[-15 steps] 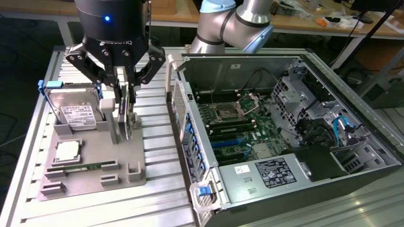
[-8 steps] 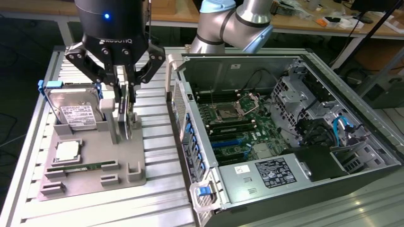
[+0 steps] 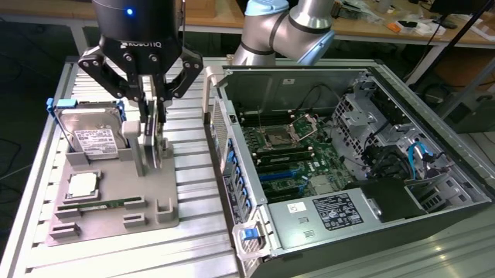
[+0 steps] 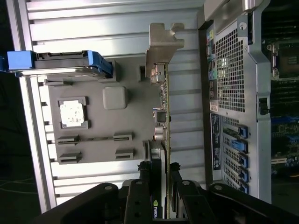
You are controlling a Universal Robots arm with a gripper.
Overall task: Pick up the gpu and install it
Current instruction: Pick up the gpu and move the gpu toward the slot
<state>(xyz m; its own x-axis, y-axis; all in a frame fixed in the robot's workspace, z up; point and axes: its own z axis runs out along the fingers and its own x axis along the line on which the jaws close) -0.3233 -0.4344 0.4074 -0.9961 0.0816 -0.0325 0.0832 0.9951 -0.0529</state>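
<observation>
The claw (image 3: 152, 116) is letting go of the top edge of the gpu (image 3: 157, 145), which stands upright directly beneath it, lengthwise along one edge of the tray (image 3: 116, 191).

gpu (image 3: 157, 142): 1
hard drive (image 3: 94, 138): 1
cpu chip (image 3: 83, 185): 1
mem stick (image 3: 101, 204): 1, on tray
tray (image 3: 116, 223): 1
pc case (image 3: 270, 87): 1
gripper (image 3: 155, 113): 1, w/ 2 fingers
robot arm (image 3: 302, 23): 1
slatted bench (image 3: 193, 197): 1
</observation>
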